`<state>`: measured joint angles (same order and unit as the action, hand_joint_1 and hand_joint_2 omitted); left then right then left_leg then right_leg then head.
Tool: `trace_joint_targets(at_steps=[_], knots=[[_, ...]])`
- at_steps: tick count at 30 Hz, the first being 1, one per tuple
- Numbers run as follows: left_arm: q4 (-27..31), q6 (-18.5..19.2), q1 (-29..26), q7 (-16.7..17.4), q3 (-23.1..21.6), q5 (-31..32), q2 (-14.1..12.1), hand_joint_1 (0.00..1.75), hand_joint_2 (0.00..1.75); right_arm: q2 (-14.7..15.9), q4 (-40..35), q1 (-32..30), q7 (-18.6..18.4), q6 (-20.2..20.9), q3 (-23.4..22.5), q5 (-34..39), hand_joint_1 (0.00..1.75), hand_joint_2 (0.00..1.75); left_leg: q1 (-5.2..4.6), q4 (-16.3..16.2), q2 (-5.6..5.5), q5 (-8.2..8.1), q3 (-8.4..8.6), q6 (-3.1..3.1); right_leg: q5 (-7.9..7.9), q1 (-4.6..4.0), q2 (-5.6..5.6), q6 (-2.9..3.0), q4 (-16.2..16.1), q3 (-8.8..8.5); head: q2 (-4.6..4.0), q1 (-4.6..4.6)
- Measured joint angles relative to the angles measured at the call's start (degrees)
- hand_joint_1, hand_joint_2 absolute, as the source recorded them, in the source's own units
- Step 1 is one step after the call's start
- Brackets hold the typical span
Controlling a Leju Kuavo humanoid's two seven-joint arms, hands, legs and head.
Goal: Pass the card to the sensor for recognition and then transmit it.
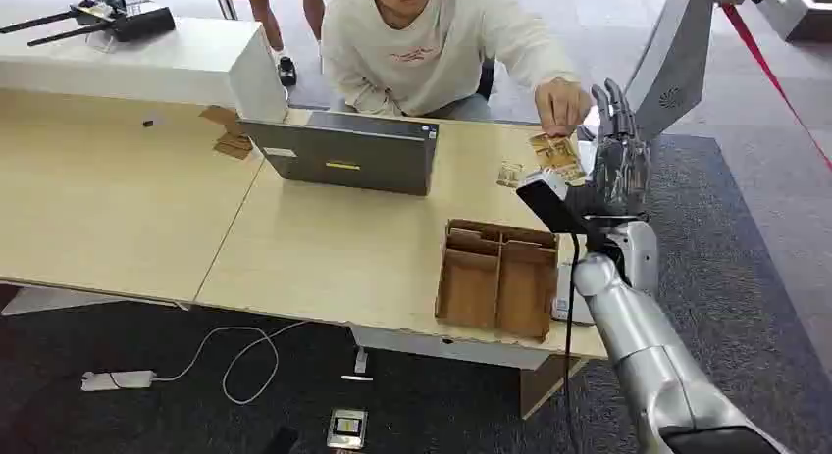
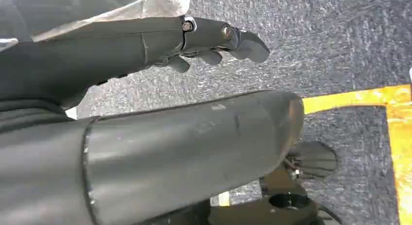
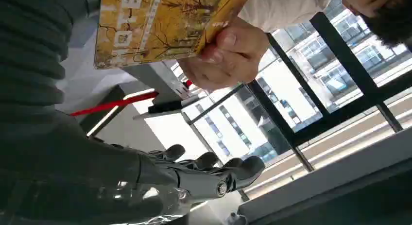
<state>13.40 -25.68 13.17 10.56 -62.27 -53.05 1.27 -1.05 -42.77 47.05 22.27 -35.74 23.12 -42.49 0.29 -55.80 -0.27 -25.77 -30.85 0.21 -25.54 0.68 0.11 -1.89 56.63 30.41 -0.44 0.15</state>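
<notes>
Silver-armed and raised at the worktop's far corner, the right robot hand stands with dark fingers straight and apart, holding nothing — the left robot hand hangs loosely open over grey carpet. Just beside the right one, a person's hand pinches the thin yellow tree-printed card by one corner. It looks light, stiff and slick — best pinched flat across its free edge.

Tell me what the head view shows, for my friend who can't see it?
A person's hand holds a yellow card beside the robot's raised right hand, over a wooden table with a laptop and a brown tray.
</notes>
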Motion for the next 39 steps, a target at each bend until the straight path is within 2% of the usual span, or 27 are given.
trace_joint_targets(at_steps=[3, 12, 15, 16, 17, 18, 25, 39], knots=[[0.0, -0.3, 0.0, -0.1, 0.0, 0.0, 0.4, 0.00, 0.00, -0.1, 0.9, 0.3, 0.5, 0.0, 0.0, -0.3, 0.00, 1.75, 0.00, 0.0, 0.00, 0.00, 0.00, 0.00, 0.00, 0.00, 0.00, 0.00, 0.0, 0.00, 0.00, -0.02], [0.0, -4.0, -1.2, -4.2, 0.0, 0.5, 0.9, 0.00, 0.00, -1.4, 2.8, 0.7, 4.8, 0.0, -2.5, -1.3, 0.00, 1.75, 0.00, 0.0, 0.02, 0.00, 0.00, 0.00, 0.00, -0.01, 0.00, 0.00, 0.0, 0.00, 0.00, 0.00], [0.0, -4.3, -1.8, -4.6, 0.0, 0.5, 1.2, 0.00, 0.00, -1.6, 3.4, 1.0, 5.6, 0.0, -3.5, -1.2, 0.00, 1.75, 0.00, 0.0, 0.01, 0.00, -0.01, 0.00, 0.00, 0.00, 0.00, 0.00, 0.0, 0.01, 0.00, 0.00], [0.0, -4.4, -1.9, -4.6, 0.0, 0.5, 1.3, 0.00, 0.00, -1.8, 3.6, 1.2, 5.8, 0.0, -3.9, -1.1, 0.42, 1.75, 0.00, 0.0, 0.01, 0.00, -0.01, 0.00, 0.00, 0.00, 0.00, 0.00, 0.0, 0.01, 0.00, 0.00], [0.0, -4.4, -2.0, -4.6, 0.0, 0.4, 1.3, 0.00, 0.00, -1.9, 3.8, 1.4, 6.2, 0.0, -4.3, -0.9, 1.66, 1.75, 0.00, 0.0, 0.01, 0.00, -0.02, 0.00, 0.00, 0.00, 0.00, 0.00, 0.0, 0.02, 0.00, 0.00], [0.0, -4.4, -2.0, -4.6, 0.0, 0.4, 1.3, 0.00, 0.00, -2.0, 4.0, 1.6, 6.5, 0.0, -4.5, -0.6, 1.75, 1.75, 0.00, 0.0, 0.01, 0.00, -0.02, 0.00, 0.00, 0.00, 0.00, 0.00, 0.0, 0.01, 0.00, 0.00], [0.0, -4.5, -2.1, -4.3, 0.0, 0.0, 1.4, 0.00, 0.00, -2.6, 5.4, 3.0, 8.7, 0.0, -6.1, 2.6, 1.75, 1.75, 0.00, 0.0, 0.01, 0.00, -0.02, 0.00, 0.01, 0.00, 0.00, 0.00, 0.0, 0.01, 0.00, -0.02], [-0.1, -4.7, -2.2, -4.1, 0.0, -0.4, 1.6, 0.00, 0.00, -3.3, 7.4, 4.4, 9.4, 0.0, -7.0, 5.4, 1.75, 1.75, 0.00, 0.0, 0.01, 0.00, -0.02, 0.00, 0.00, 0.00, 0.00, 0.00, 0.0, 0.02, 0.00, 0.00]])
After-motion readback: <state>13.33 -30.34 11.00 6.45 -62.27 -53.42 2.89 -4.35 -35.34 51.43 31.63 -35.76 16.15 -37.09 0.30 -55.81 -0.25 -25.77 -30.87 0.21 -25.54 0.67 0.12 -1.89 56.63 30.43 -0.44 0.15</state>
